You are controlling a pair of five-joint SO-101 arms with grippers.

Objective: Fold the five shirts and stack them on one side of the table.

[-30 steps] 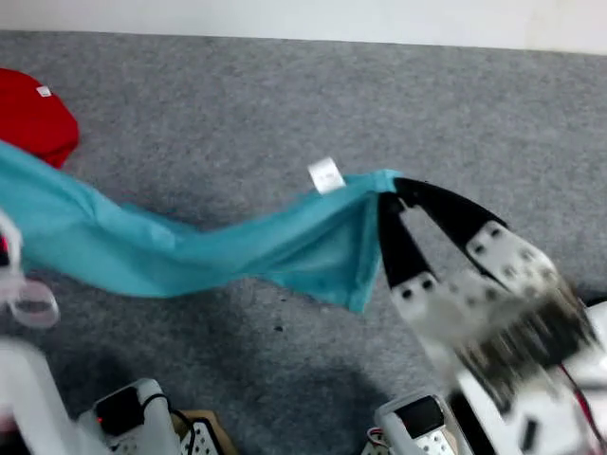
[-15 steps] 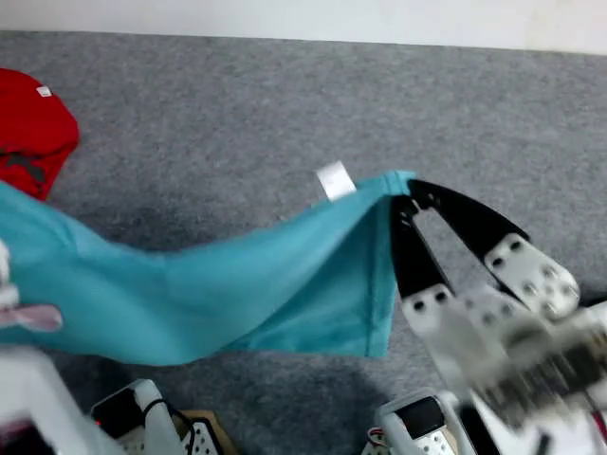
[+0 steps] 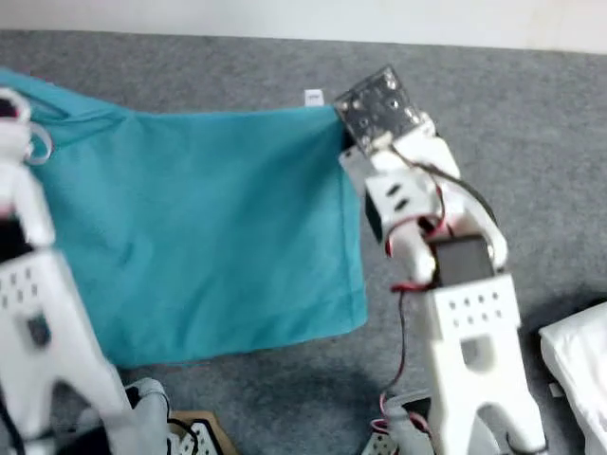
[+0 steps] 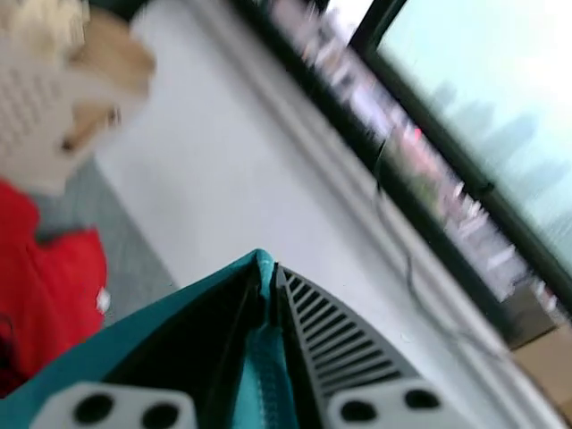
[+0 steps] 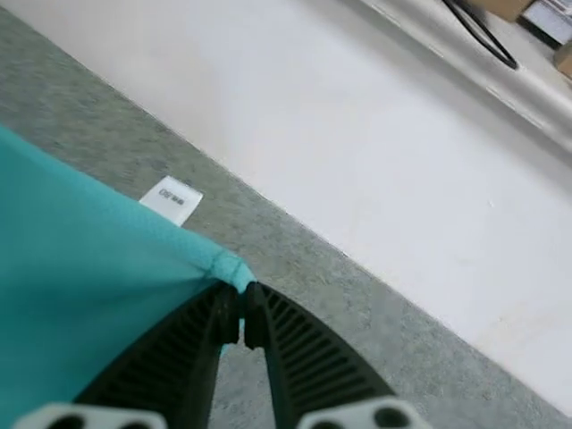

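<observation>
A teal shirt (image 3: 199,227) hangs spread wide between the two arms over the grey table. My right gripper (image 5: 234,297) is shut on its top corner (image 5: 219,264), beside a white tag (image 5: 170,198); in the high view that arm (image 3: 417,218) stands right of the cloth. My left gripper (image 4: 268,277) is shut on the opposite top corner of the teal shirt (image 4: 259,357), held high at the far left (image 3: 19,123). A red shirt (image 4: 45,286) lies on the table beyond the left gripper.
A white folded cloth (image 3: 579,365) sits at the table's right front edge. Grey table surface (image 3: 531,142) lies bare to the right of the right arm. A pale wall (image 5: 375,134) runs along the table's far edge.
Both arms have swung down and toward the far side, spreading the teal shirt from a drooping band into a wide flat sheet. The red shirt is now hidden in the high view.
</observation>
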